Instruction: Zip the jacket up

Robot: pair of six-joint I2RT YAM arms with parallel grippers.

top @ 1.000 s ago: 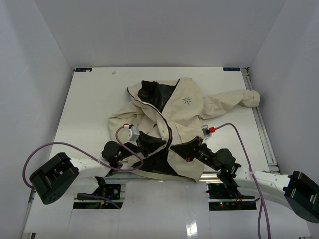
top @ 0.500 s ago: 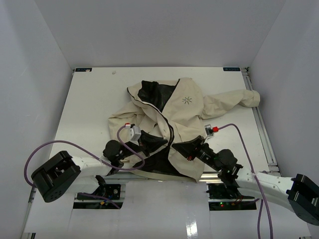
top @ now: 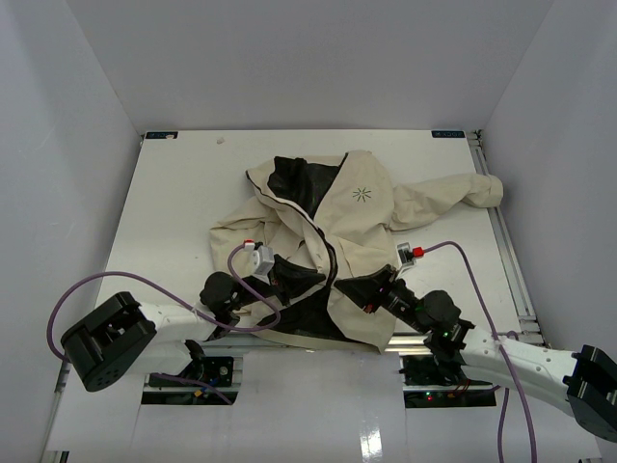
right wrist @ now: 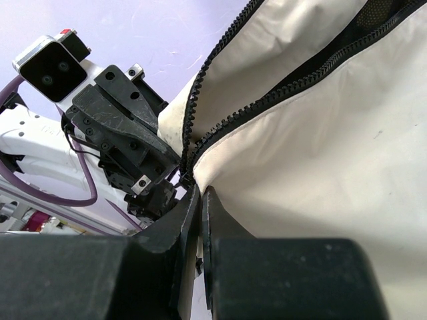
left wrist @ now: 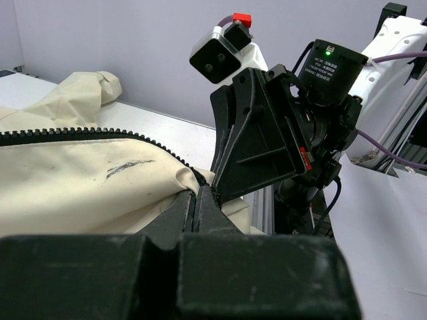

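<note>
The jacket (top: 359, 224) is spread over the middle of the white table (top: 174, 203), with its hem lying at 6 o'clock beside the arm bases. The left gripper (top: 292, 275) is set on the left front edge of the hem and the right gripper (top: 364, 289) on the right front edge. The two are placed near each other, on either side of the open front. In the left wrist view the left gripper (left wrist: 198, 202) is seen closed tight, with cream cloth pinched at its tips. In the right wrist view the right gripper (right wrist: 200, 200) is likewise closed to a thin slit on the hem edge. The zipper (right wrist: 267, 107) is seen unjoined, its dark teeth running toward 12 o'clock. One sleeve (top: 453, 196) is stretched toward 2 o'clock, nearly to the table's edge. White table surface is seen from 9 to 11 o'clock of the jacket. The cloth is matte, creased and cream. A black lining (top: 307, 185) and a small starburst logo (top: 362, 194) are shown.
</note>
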